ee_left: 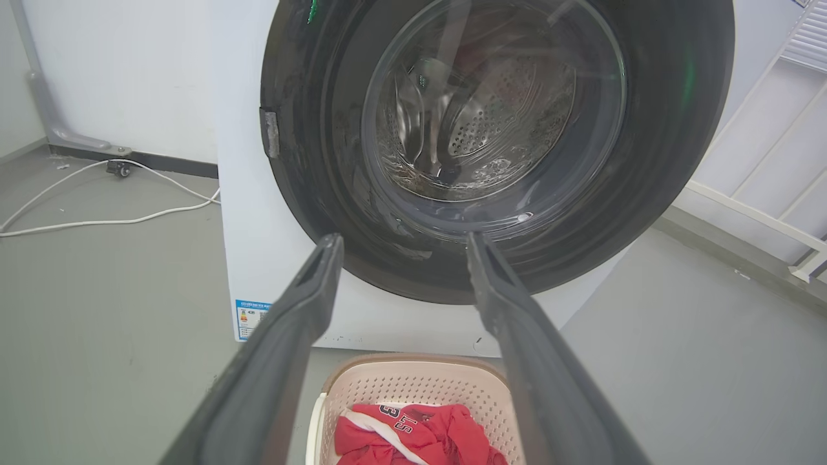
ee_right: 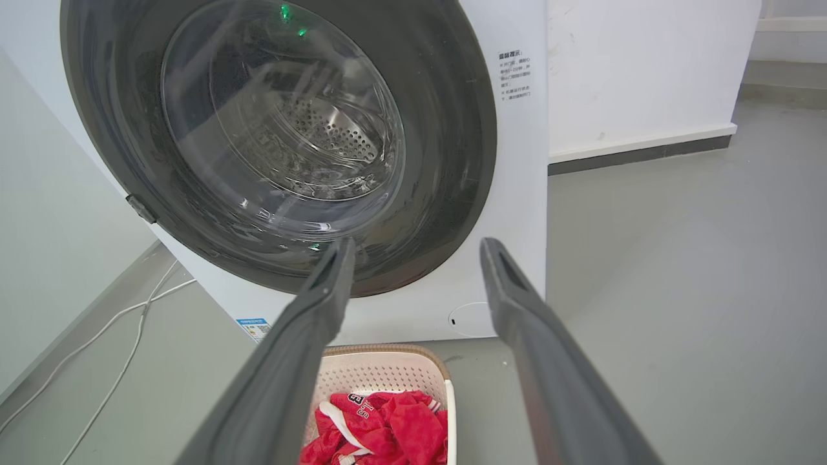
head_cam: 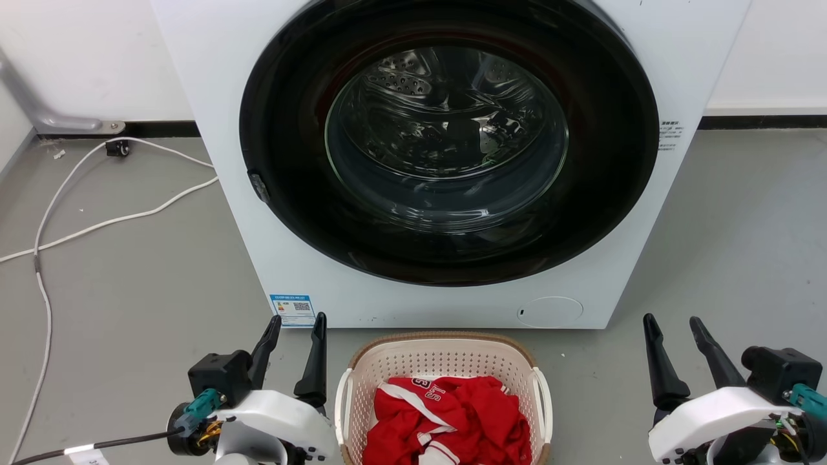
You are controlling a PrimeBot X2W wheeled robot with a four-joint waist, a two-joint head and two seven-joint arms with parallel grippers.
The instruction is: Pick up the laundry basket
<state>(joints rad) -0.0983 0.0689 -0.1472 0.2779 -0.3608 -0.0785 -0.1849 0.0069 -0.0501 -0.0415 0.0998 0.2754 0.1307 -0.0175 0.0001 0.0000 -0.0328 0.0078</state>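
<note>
On the floor [head_cam: 129, 278], the basket [head_cam: 442, 337] sits between the left gripper [head_cam: 297, 319] and right gripper [head_cam: 672, 320], both wide and empty; each should clasp its near handle [head_cam: 342, 403], lifting level.

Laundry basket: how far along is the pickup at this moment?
Done: nothing yet; the basket sits on the floor before the washer, red clothing inside. In hand: left tool and right tool are open and empty, flanking it, the left nearer. Left: close on the handles and lift.
</note>
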